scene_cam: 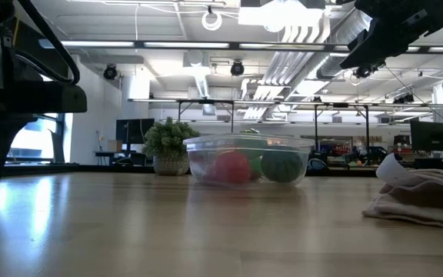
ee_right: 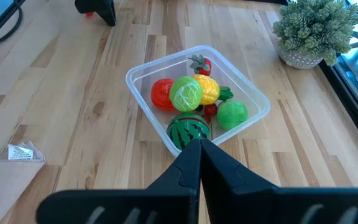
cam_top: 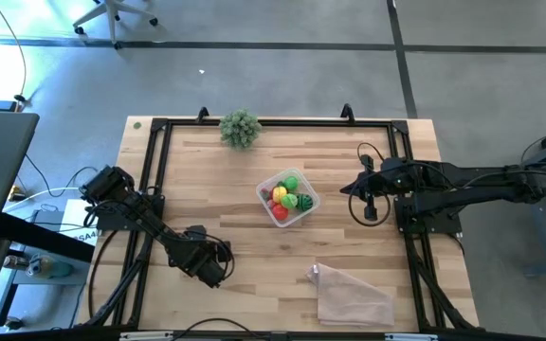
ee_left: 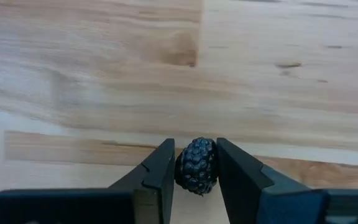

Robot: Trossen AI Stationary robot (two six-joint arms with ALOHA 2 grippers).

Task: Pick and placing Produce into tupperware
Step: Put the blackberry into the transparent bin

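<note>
Setting: robotics lab in an open-plan office or industrial hall. Evidence: wooden table (cam_top: 282,161) fenced by a black metal frame (cam_top: 154,152); polished concrete floor (cam_top: 282,76); exposed silver ducts (scene_cam: 306,38) and strip lights (scene_cam: 152,48) overhead; rows of desks with monitors (scene_cam: 429,137) behind; office chair base (cam_top: 112,14) nearby.

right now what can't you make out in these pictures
- Left gripper: the left wrist view shows it shut on a dark berry; in the high view the arm covers both.
- Tub: the fruit at the bottom is buried under the top pieces; in the low view the wall blurs it.
- Bag: contents unreadable.
</note>
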